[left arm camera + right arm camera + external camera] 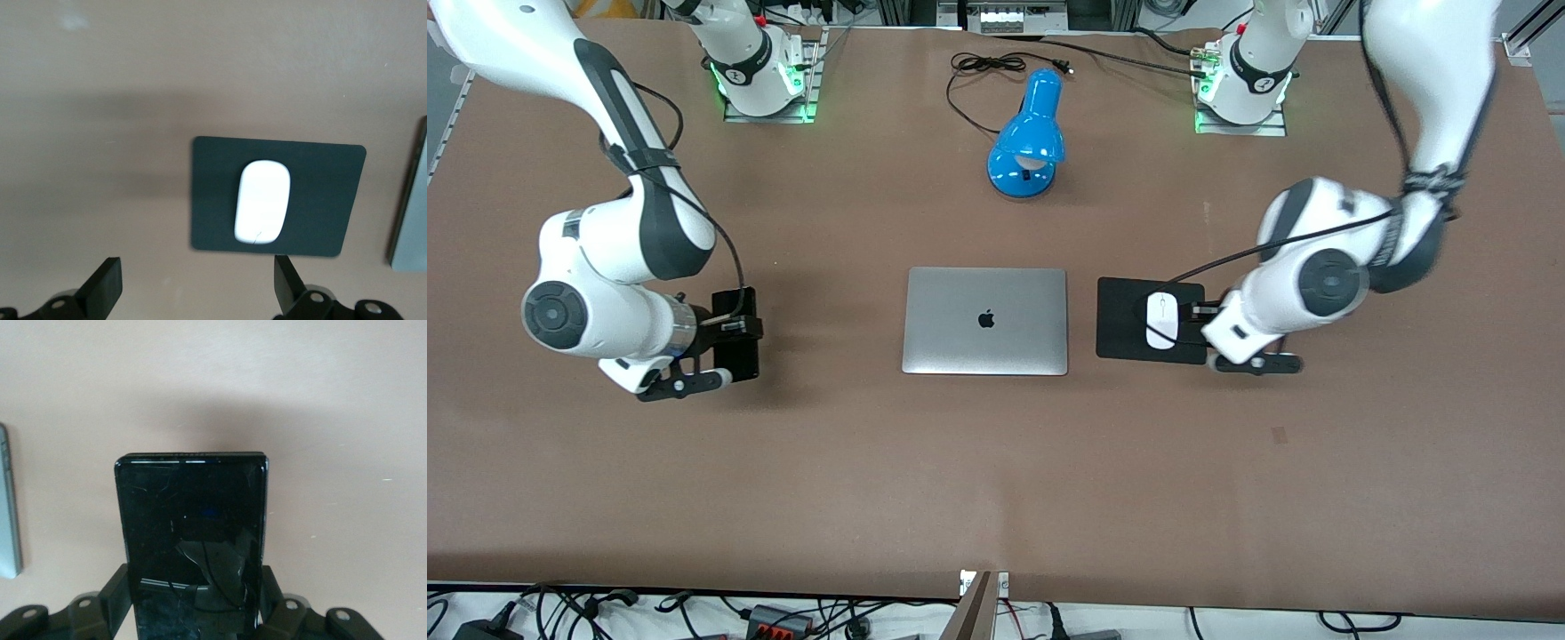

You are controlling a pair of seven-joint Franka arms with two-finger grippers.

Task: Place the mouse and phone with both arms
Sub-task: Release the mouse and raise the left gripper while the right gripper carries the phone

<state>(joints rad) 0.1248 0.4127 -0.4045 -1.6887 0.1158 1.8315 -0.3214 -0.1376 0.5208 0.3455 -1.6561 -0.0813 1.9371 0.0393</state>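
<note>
The white oval mouse (1161, 319) lies on a black mouse pad (1116, 331), beside the laptop toward the left arm's end. My left gripper (1199, 311) hovers over the pad's edge on that side. In the left wrist view it (195, 283) is open, with nothing between its fingers, and stands apart from the mouse (262, 202) on the pad (213, 193). My right gripper (734, 336) is shut on the black phone (740, 347) well above the table, toward the right arm's end. The right wrist view shows the phone (193, 527) clamped by its long edges in that gripper (193, 600).
A closed silver laptop (985, 320) lies at the table's middle; its edge shows in both wrist views (410, 207) (7, 513). Farther from the front camera stand a blue desk lamp (1030, 133) and its black cable (987, 67). Bare brown table (996, 462) lies nearer the camera.
</note>
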